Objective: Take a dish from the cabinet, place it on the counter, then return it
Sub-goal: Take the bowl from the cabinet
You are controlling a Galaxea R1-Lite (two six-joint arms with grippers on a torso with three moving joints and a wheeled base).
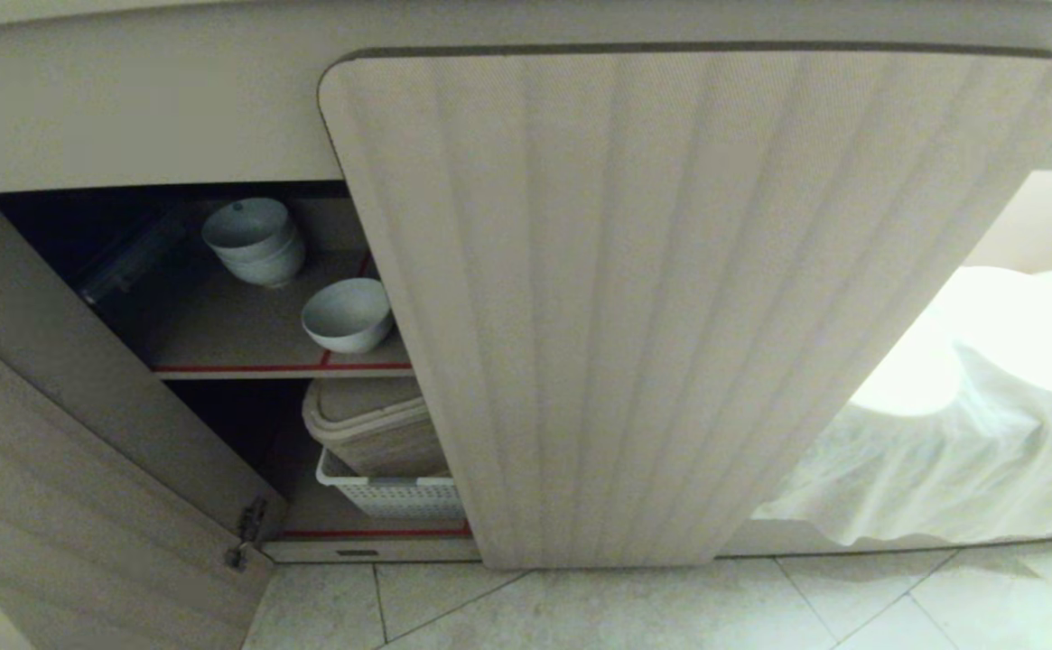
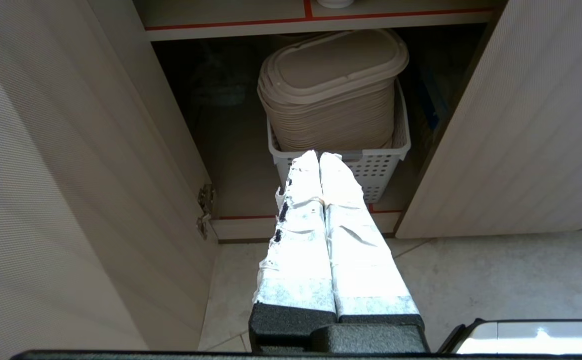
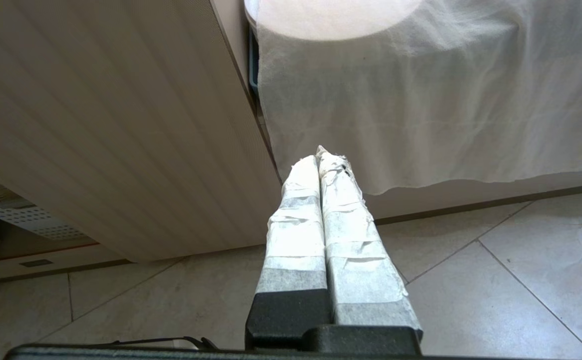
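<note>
Bowl (image 1: 346, 313) sits on the upper shelf (image 1: 246, 343) of the open cabinet (image 1: 128, 117), nearest the front edge, beside a stack (image 1: 255, 239) further back. L gripper (image 2: 319, 156) faces the opening but low, at basket (image 2: 370, 170) level, so the bowl is up and ahead of it. Tips together, empty. R gripper (image 3: 324, 156) is off by the closed door (image 3: 111, 125), pinched, holding nothing; L arm's nearer.

Left gripper (image 2: 320, 159): tape-wrapped fingers pressed together, holding nothing, in front of the white perforated basket (image 2: 378, 167). Basket stands inside the open cabinet (image 2: 271, 30), below the red-edged shelf, and holds a stack of beige lidded containers (image 2: 330, 95)
</note>
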